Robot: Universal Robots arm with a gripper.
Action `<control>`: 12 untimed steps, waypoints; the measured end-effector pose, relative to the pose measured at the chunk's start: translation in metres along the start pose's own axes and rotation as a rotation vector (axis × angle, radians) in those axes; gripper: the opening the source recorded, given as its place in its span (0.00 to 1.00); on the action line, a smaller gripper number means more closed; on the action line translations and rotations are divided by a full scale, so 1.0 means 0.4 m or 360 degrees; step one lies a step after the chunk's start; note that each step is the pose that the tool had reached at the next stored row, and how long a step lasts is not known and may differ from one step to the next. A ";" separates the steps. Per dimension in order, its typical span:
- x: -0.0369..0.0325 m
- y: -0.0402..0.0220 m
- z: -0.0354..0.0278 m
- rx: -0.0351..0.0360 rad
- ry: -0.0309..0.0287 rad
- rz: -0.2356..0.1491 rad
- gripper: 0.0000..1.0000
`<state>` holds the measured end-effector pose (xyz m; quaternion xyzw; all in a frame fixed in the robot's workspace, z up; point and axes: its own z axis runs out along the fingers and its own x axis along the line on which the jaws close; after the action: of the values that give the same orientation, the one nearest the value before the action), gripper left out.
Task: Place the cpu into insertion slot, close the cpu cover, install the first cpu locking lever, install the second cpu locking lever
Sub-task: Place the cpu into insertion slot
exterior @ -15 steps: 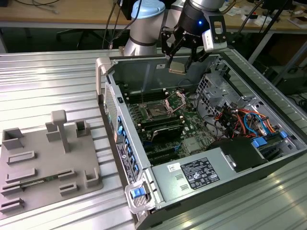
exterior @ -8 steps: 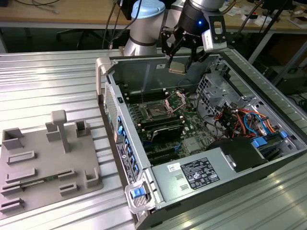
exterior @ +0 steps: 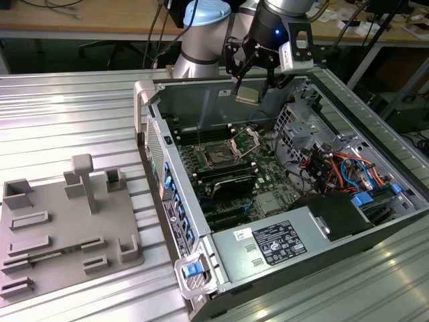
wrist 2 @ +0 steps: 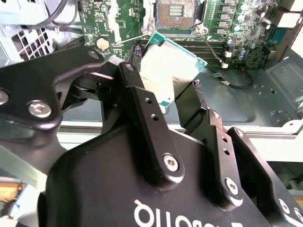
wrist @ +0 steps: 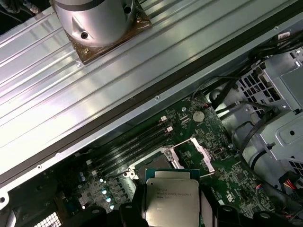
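So, cpu: a small flat square chip with a silvery-grey metal top [exterior: 247, 94], in the upper middle of the exterior view. It hangs in the air over the far wall of the case, slightly tilted.
claw: my black two-finger claw [exterior: 252, 80] is closed on the cpu, gripping two opposite edges. I judge the edge grip keeps the underside untouched and lets the chip go down flat.
insertion slot: a square dark-centred socket with a silver metal rim [exterior: 218, 155], near the centre of the exterior view. It lies lower than the chip, toward the exterior view's left and well apart from it, with nothing seated in it.
cpu cover: a thin silver frame plate with a square window [exterior: 244, 139], standing up on its hinge at the slot's edge. I take it that it is raised to leave the way in clear.
locking lever: a thin silver wire lever [wrist 2: 211, 47] in the second wrist view, swung out from the socket and not latched.
motherboard: a green circuit board [exterior: 268, 178] around the slot.
case: a grey metal tower case [exterior: 201, 100] lying open on its side.
table: a ribbed metal table [exterior: 67, 114], with a grey moulded fixture tray [exterior: 60, 228] at the lower left.
progress: by my reckoning the first step is under way and none is finished.
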<state>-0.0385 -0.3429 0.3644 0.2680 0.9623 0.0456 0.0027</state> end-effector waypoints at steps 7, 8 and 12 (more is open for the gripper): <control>0.000 0.000 0.005 -0.0005 -0.00206 0.0230 0.55; 0.000 -0.001 0.005 -0.0005 -0.00230 0.0256 0.55; 0.000 -0.001 0.006 -0.0005 -0.00248 0.0278 0.55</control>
<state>-0.0385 -0.3429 0.3621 0.3512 0.9352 0.0453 0.0066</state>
